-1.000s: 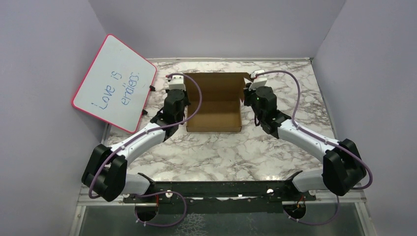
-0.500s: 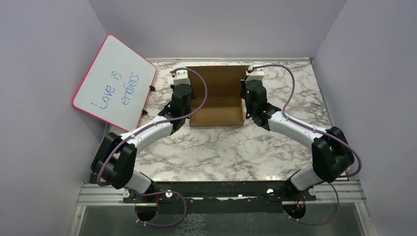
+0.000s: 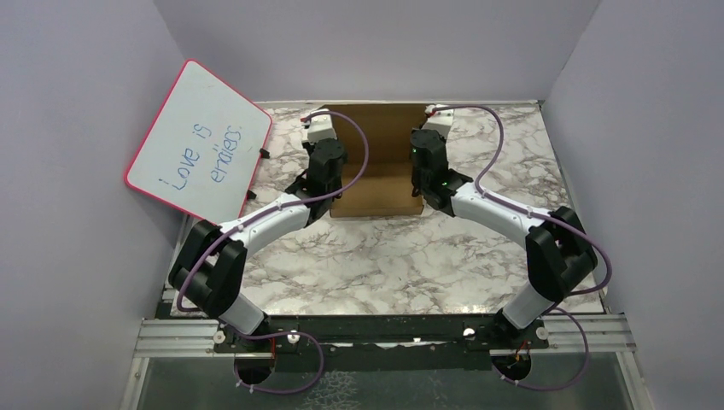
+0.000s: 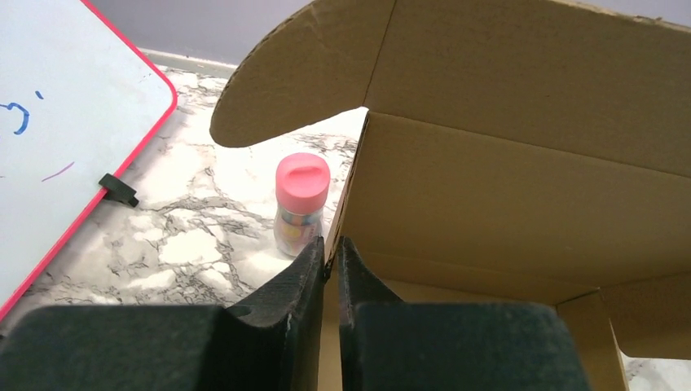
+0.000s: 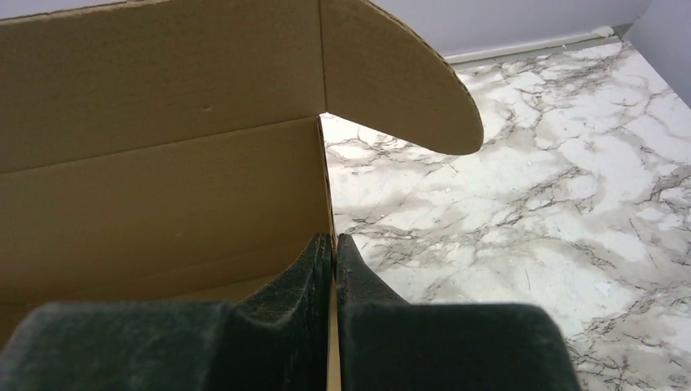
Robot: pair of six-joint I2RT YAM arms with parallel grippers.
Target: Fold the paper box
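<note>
One white-and-grey marbled table (image 3: 384, 256) carries everything. One glossy, pink-framed whiteboard (image 3: 201, 145) leans at the far left. One paper box (image 3: 380, 162), matte brown corrugated cardboard with rounded lid ears, sits far-centre with its lid upright. Of two black claws, the left gripper (image 4: 330, 248) pinches the box's left wall and the right gripper (image 5: 334, 244) its right wall. One small pink-capped bottle (image 4: 301, 204) stands just left of the box.

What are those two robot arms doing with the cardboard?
They are folding a box. The left gripper pinches its left wall, and the right gripper pinches its right wall. The lid stands up at the back, not yet closed. A pink-capped bottle stands just outside the left wall.
</note>
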